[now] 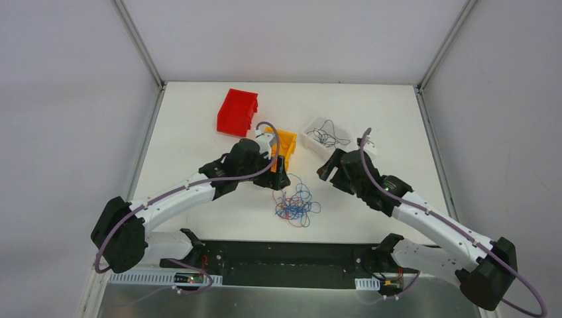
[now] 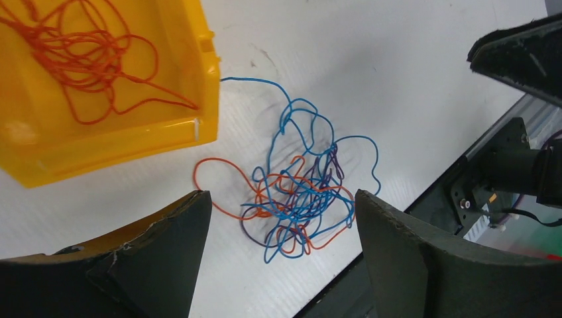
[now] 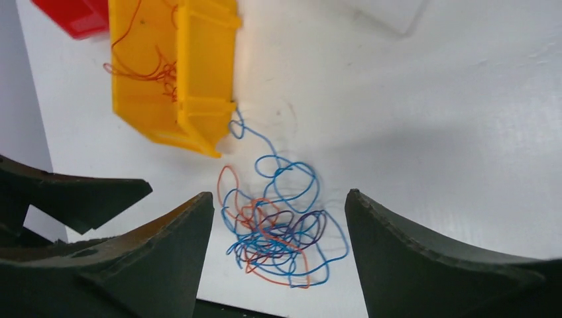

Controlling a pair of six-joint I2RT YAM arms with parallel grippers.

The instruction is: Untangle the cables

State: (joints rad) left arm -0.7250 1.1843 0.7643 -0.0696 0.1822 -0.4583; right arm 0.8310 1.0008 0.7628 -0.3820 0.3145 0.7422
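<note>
The cables (image 1: 295, 205) lie as one loose knot of blue, orange and dark purple wires on the white table, near its front edge. They show between the fingers in the left wrist view (image 2: 299, 199) and the right wrist view (image 3: 273, 232). My left gripper (image 1: 280, 179) hovers just up and left of the knot; it is open and empty (image 2: 280, 195). My right gripper (image 1: 328, 169) hovers up and right of the knot, also open and empty (image 3: 278, 194). One blue strand runs from the knot to the corner of the yellow bin.
A yellow bin (image 1: 287, 142) behind the knot holds orange wires (image 2: 79, 53). A red bin (image 1: 236, 111) stands at the back left. A clear bin (image 1: 311, 136) with dark wires (image 1: 328, 138) stands at the back right. The black base rail (image 1: 285, 255) runs along the near edge.
</note>
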